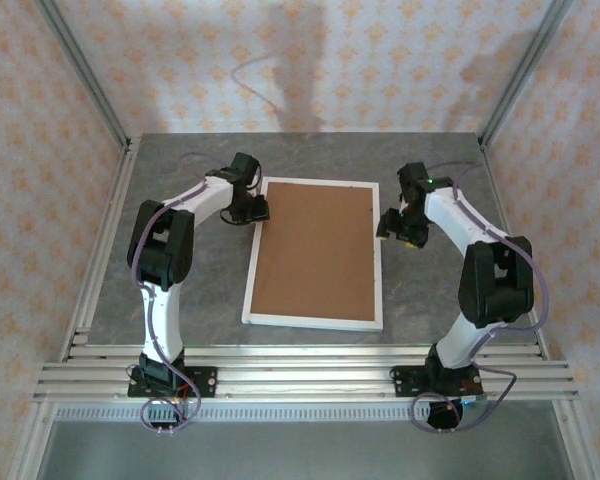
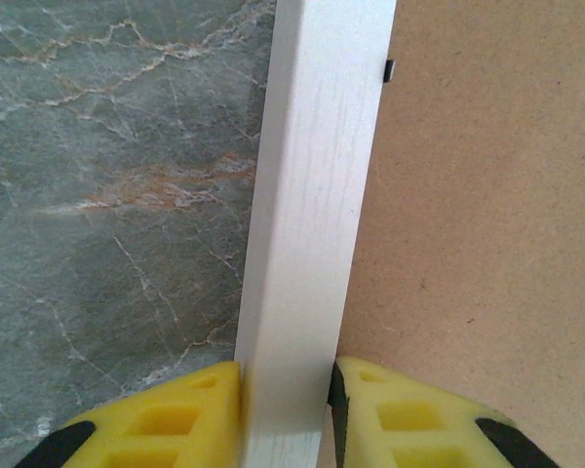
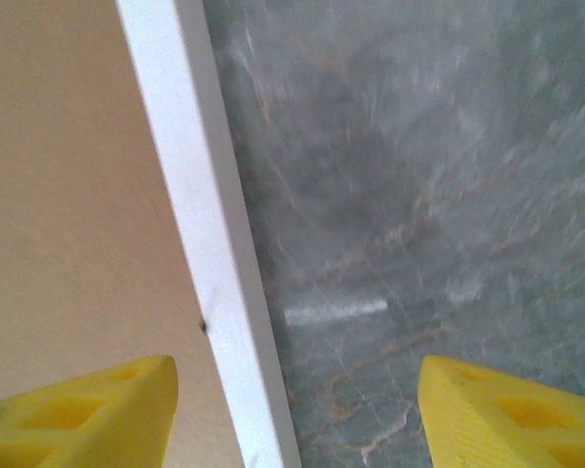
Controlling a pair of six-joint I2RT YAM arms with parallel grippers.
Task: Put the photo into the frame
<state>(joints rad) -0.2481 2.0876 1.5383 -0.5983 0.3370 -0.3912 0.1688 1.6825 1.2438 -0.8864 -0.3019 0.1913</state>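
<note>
The frame (image 1: 314, 321) lies flat in the middle of the table, thin white border up, with a brown backing board (image 1: 315, 250) filling its opening. The photo is hidden. My left gripper (image 1: 252, 212) is at the frame's left rail near the far corner. In the left wrist view its yellow fingers (image 2: 175, 419) press on both sides of the white rail (image 2: 312, 195), so the left gripper (image 2: 285, 409) is shut on it. My right gripper (image 1: 390, 224) sits at the right rail. It (image 3: 294, 400) stands open astride the white rail (image 3: 205, 244), one finger over the board, the other over the table.
The grey marbled table top (image 1: 180, 300) has bare room left, right and beyond the frame. Aluminium rails (image 1: 300, 375) run along the near edge, and slanted metal posts (image 1: 80, 70) rise at the far corners. A small metal tab (image 2: 389, 70) sits at the board's edge.
</note>
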